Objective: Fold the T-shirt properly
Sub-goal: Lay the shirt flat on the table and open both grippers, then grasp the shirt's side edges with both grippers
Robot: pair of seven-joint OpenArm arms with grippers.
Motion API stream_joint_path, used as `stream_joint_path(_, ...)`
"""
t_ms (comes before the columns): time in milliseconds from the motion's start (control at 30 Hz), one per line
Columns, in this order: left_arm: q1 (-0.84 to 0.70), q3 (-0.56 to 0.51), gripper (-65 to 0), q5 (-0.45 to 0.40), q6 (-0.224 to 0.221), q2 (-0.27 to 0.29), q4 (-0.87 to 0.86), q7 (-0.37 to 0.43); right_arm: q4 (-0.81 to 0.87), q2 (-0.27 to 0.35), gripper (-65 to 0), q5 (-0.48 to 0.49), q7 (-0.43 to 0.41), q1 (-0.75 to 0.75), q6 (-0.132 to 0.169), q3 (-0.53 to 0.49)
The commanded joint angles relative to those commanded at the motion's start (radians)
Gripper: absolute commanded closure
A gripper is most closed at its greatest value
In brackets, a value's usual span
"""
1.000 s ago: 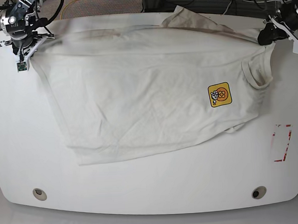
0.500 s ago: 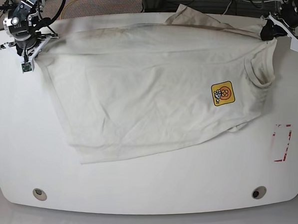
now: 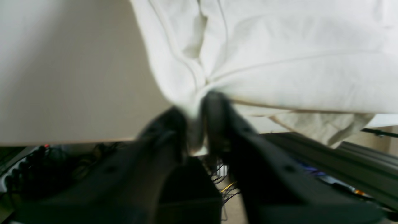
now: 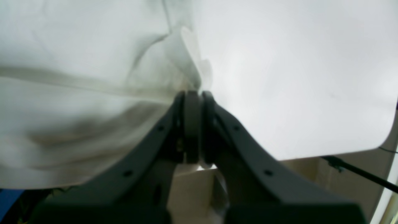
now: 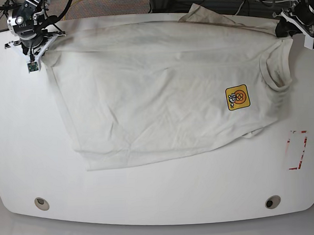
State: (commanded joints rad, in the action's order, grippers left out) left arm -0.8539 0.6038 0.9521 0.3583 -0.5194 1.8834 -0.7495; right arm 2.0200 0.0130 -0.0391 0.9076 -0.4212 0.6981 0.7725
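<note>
a: t-shirt [image 5: 161,91] lies spread on the white table [image 5: 150,191], logo patch [image 5: 237,97] facing up.
b: grippers?
a: left gripper [image 3: 196,109] jaws clamped on cloth at far edge; right gripper [image 4: 192,96] jaws pinched on the other far corner.

Soft matt cloth T-shirt [image 5: 161,91] on smooth glossy table [image 5: 151,202]

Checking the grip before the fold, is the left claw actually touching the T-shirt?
Touching. The left wrist view shows the left claw shut on a bunched edge of the T-shirt.
</note>
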Motion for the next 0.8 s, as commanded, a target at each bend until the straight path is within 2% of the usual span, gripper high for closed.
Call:
stream_joint_path(100,0.0,0.002,-25.4,0.0,0.0,0.0,0.0,0.0,0.0,0.0,-8.4,0.0,0.0,-0.011,0.0,-0.005)
stream_joint_path(133,0.0,0.002,-29.2,0.0,0.0,-0.002,0.0,0.0,0.0,0.0,-15.7,0.0,0.0,-0.014,0.0,-0.005)
stream_joint_path(167,0.0,0.002,-30.6,0.0,0.0,-0.002,0.0,0.0,0.0,0.0,-17.9,0.0,0.0,-0.014,0.0,-0.005)
stream_joint_path(233,0.0,0.002,-38.3,0.0,0.0,-0.002,0.0,0.0,0.0,0.0,-29.3,0.0,0.0,-0.015,0.0,-0.002)
stream_joint_path(367,0.0,0.003,-51.4,0.0,0.0,-0.003,0.0,0.0,0.005,-0.002,-45.8,0.008,0.0,-0.015,0.0,0.0)
stream_joint_path(433,0.0,0.003,-54.0,0.0,0.0,-0.005,0.002,0.0,0.005,-0.002,-51.0,0.009,0.0,-0.015,0.0,0.0)
stream_joint_path(533,0.0,0.003,-54.9,0.002,0.0,-0.006,0.002,0.0,0.005,-0.002,-55.8,0.009,0.0,-0.009,0.0,0.0)
stream_joint_path(800,0.058,0.02,-55.3,0.002,0.0,-0.008,0.002,0.0,0.005,-0.002,-56.1,0.009,-0.002,0.046,0.0,-0.003)
